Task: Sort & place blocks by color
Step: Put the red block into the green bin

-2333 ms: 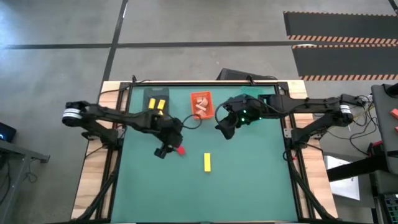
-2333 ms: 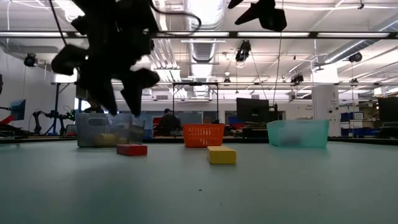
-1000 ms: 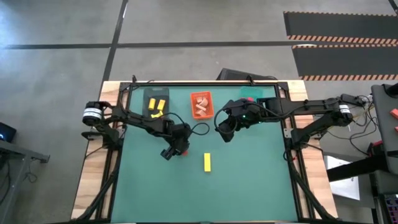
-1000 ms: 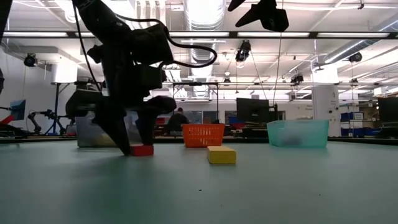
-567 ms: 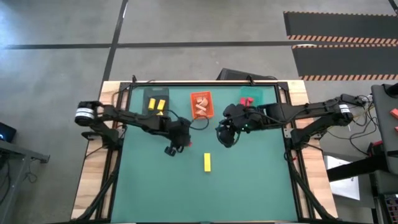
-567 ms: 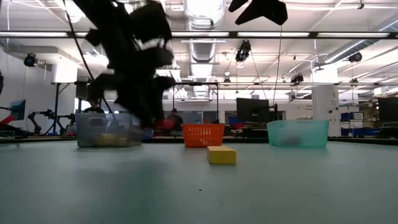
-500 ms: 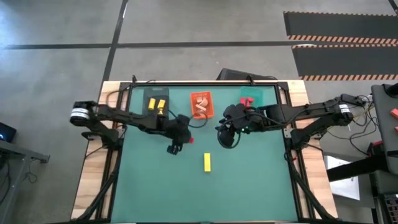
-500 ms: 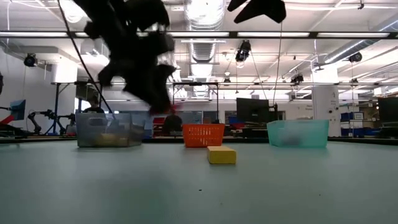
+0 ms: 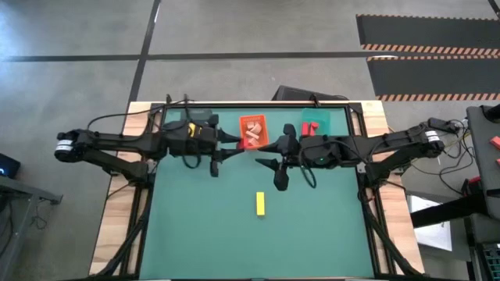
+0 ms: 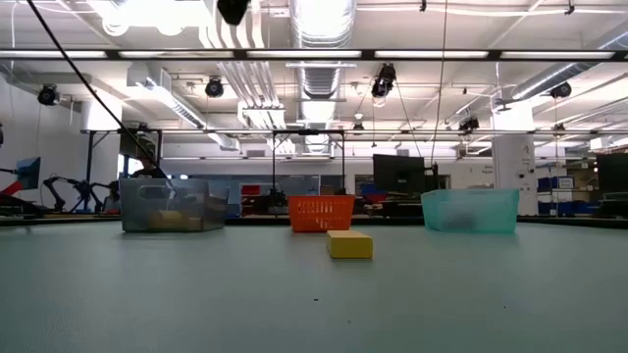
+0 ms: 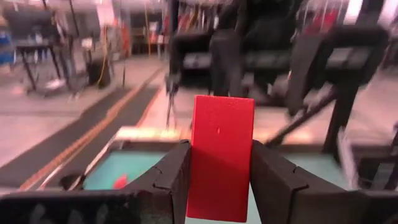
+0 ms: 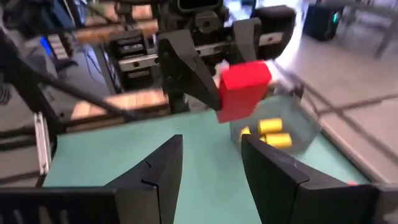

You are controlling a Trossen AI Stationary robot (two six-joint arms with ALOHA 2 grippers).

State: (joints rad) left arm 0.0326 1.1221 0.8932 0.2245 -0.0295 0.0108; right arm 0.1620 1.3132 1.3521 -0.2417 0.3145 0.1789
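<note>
The left gripper (image 11: 219, 168) clamps a red block (image 11: 221, 157), facing the empty, parted right gripper (image 12: 208, 168); no writing shows.

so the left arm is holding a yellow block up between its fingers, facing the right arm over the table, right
Not quite: the block is red, not yellow. The left wrist view shows it clamped between the left gripper fingers, and the right wrist view shows the same red block held up opposite the right gripper. The only yellow block loose on the table lies untouched.

Dark jointed arms, black cables
</note>
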